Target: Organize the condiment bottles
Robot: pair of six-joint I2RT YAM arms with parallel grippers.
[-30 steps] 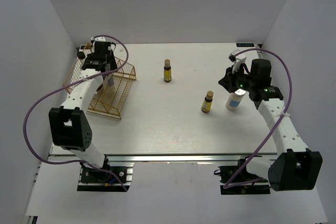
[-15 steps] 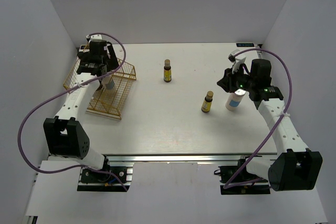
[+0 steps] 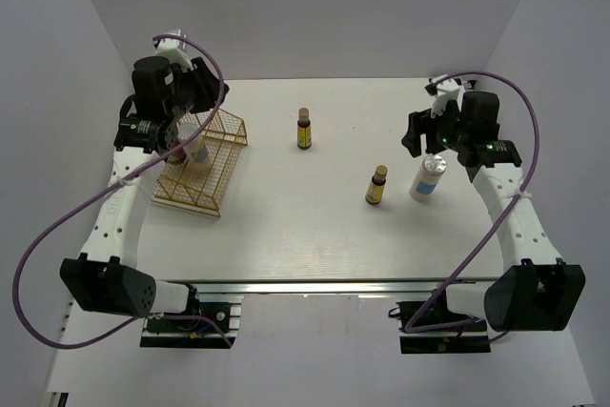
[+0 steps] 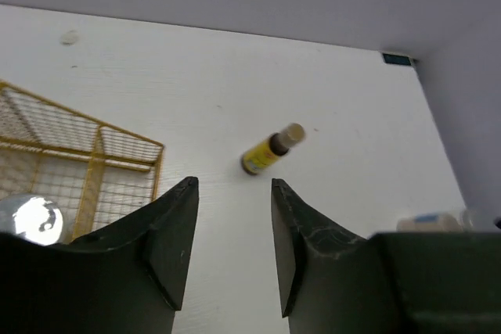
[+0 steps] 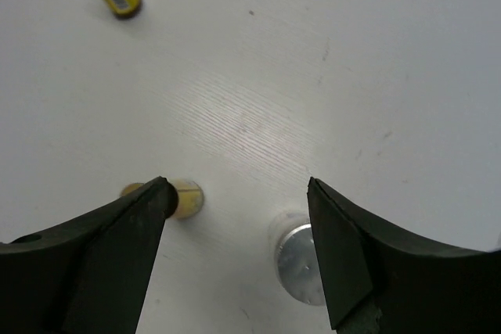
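Two amber bottles with yellow labels stand on the table, one at mid-back, one right of centre. Beside the latter stands a white bottle with a silver cap. My right gripper hovers open just above it, and the cap is near the right finger without touching. Another white bottle stands inside the gold wire basket, and its cap shows in the left wrist view. My left gripper is raised above the basket, jaws apart with nothing between them.
White walls close in the table on the left, right and back. The basket sits at the left edge. The purple cables loop beside both arms. The far amber bottle lies ahead of the left fingers.
The right gripper opened and lifted slightly. The left arm rose out of the basket, leaving its white bottle inside; its jaws widened, then narrowed.
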